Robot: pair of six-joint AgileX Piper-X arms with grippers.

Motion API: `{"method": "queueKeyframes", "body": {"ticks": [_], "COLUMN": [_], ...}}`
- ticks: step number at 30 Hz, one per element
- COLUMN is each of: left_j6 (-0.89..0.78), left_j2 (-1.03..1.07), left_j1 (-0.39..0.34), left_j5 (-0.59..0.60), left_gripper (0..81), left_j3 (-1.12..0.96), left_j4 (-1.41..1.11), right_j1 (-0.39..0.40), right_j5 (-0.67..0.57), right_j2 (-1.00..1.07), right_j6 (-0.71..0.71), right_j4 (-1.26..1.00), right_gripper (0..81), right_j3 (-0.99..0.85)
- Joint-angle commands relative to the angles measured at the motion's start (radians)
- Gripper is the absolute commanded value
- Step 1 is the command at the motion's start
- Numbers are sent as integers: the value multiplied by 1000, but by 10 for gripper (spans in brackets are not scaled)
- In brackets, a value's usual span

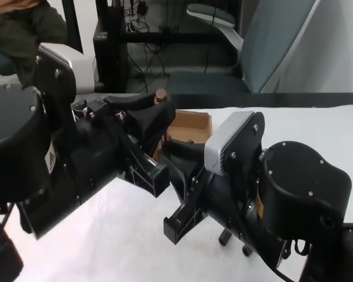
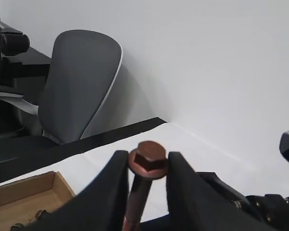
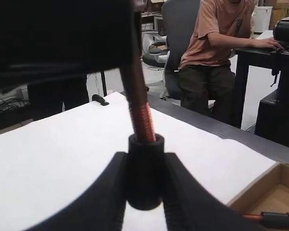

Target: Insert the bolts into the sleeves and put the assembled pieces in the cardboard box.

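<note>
Nearest the lens, across the lower right of the high view: the black right arm (image 1: 294, 188). Opposite, along the left edge of that view: the black left arm (image 1: 47, 164), reaching toward the middle of the frame.

Left gripper (image 2: 147, 159): fingers closed on either side of a copper-coloured bolt (image 2: 137, 197) at its hexagonal head, head uppermost, shank pointing down. Visible in the high view as a small reddish head just above centre.

Right gripper (image 3: 145, 161): pinching a black sleeve (image 3: 145, 187) between both fingers, sleeve upright. Threaded end of the bolt entering the sleeve's top opening, as seen from the right wrist; depth inside hidden.

Both pieces held above the white bench (image 1: 106, 235), with the grippers close together at mid-frame of the high view.

Just behind them, a little right of centre: the cardboard box (image 1: 191, 120), open, resting on the bench. Inside it, at least one assembled piece (image 3: 272, 219) lying on its side on the box floor.
</note>
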Motion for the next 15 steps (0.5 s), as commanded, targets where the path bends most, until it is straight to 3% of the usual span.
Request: {"method": "queueKeyframes", "body": {"ticks": [1, 10, 15], "left_j6": [-2, -24, -24], "left_j2": [7, 6, 6], "left_j1": [-5, -1, -1], "left_j5": [1, -90, -81], "left_gripper": [18, 18, 8], "left_j3": [-3, -3, -3], "left_j4": [6, 8, 11], "right_j1": [1, 35, 64], "right_j5": [0, 0, 0], "right_j2": [-7, -7, -7], "right_j6": [-18, -106, -148], "right_j4": [-86, -132, -152], "right_gripper": [6, 6, 6], "right_j3": [-13, -13, -13]}}
